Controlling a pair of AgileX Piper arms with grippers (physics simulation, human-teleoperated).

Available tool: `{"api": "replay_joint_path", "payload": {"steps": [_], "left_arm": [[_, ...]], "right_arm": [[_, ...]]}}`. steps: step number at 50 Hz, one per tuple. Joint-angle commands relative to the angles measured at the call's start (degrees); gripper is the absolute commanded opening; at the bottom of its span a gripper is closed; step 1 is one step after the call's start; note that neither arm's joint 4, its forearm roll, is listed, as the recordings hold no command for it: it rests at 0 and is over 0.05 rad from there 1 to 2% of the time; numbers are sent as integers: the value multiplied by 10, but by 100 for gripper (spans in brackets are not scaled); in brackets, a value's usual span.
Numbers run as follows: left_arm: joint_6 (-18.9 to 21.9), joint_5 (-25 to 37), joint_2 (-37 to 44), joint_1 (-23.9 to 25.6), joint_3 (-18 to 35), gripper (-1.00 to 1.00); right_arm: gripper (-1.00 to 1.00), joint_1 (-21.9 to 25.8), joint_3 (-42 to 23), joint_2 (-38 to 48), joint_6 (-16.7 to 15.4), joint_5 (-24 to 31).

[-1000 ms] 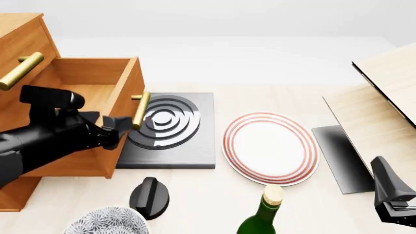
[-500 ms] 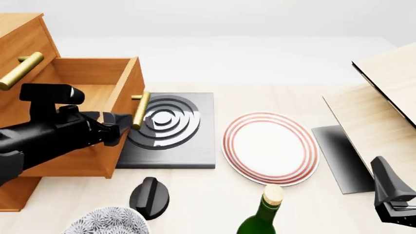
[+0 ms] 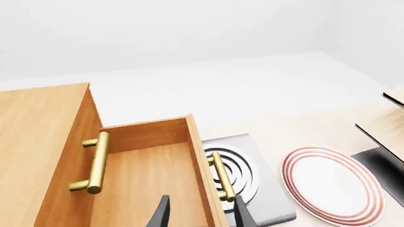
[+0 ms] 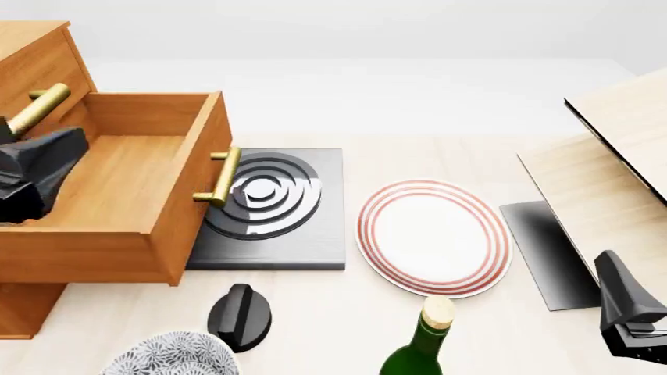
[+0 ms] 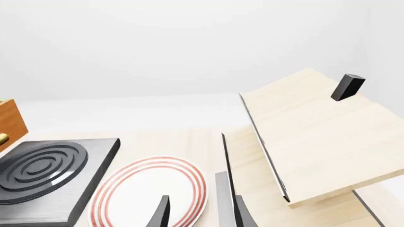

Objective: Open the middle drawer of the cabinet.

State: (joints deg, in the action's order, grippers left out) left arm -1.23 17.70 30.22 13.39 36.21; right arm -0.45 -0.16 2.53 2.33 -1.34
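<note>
One drawer stands pulled well out of the cabinet (image 4: 31, 55): the middle drawer (image 4: 115, 187), at front-view left. Left gripper (image 3: 198, 213) open, empty, clear of its handle (image 4: 217, 176). Right gripper (image 5: 198, 213) open, idle. Opening looks done; next, retreat

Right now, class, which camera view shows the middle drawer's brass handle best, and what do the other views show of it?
The front view: the middle drawer's brass handle shows whole and unobstructed. The left wrist view shows it larger, near the frame's edge. The right wrist view shows no drawer handle clearly.
</note>
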Motion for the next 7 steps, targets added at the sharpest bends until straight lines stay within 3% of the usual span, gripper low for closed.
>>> {"api": "replay_joint_path", "payload": {"steps": [1, 4, 5, 7], "left_arm": [[41, 56, -191, -111, 1, 100], [41, 66, -230, -134, -4, 100], [48, 79, -284, -153, -10, 100], [93, 50, -302, -175, -5, 100]], "right_arm": [[100, 0, 0, 0, 0, 0], [100, 0, 0, 0, 0, 0], [100, 0, 0, 0, 0, 0], [100, 0, 0, 0, 0, 0]]}}
